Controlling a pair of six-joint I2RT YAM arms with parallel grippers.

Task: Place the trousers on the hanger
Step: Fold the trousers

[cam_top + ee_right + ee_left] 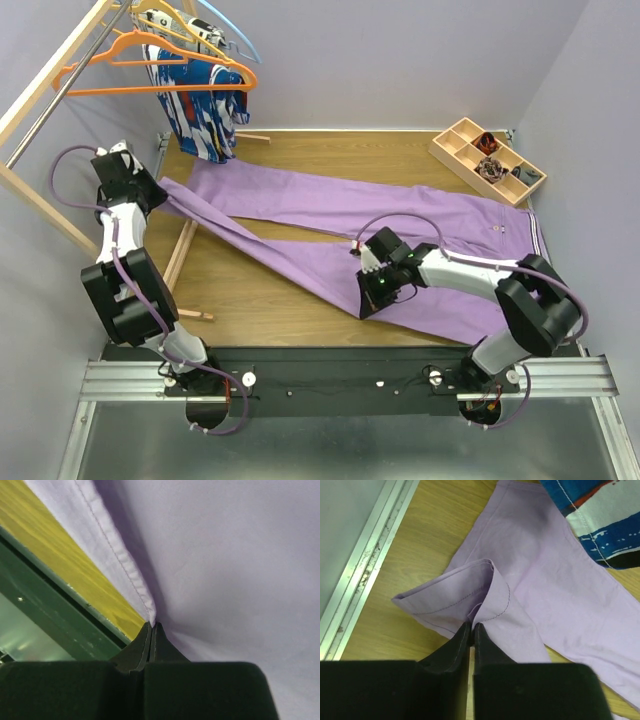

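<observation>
- A divided wooden tray [462, 133] sits at the far right corner of the bench [260, 300]. Three of its compartments hold small dark things, too small to tell what they are.
- One pair of lilac trousers [330, 200] lies flat across the bench. The striped waistband is at the right and the two legs reach towards the left.
- The trousers are well apart from the orange hanger [160, 89], which hangs on the rail of a wooden rack [40, 80] at the far left.
- There are three hangers on that rail: the orange one, a paler yellow-orange hanger [165, 20] and a light blue hanger [240, 40].
- One blue, white and red patterned garment [205, 110] hangs below the hangers. Which hanger carries it cannot be told. Its lower edge overlaps the far trouser leg in the left wrist view.
- There are two robot arms, one at each near corner.
- The left claw [472, 625] is at the far left of the bench, on the cuff of one leg. Its fingers are almost together, with only a thin slit between them. A fold of the cuff is nipped at their tips, so the cuff stands up in a loop off the wood.
- The right claw [151, 626] is at the near edge of the near leg, right of the middle of the bench. It is fully closed, pinching the stitched hem, and the cloth creases out from its tips.
</observation>
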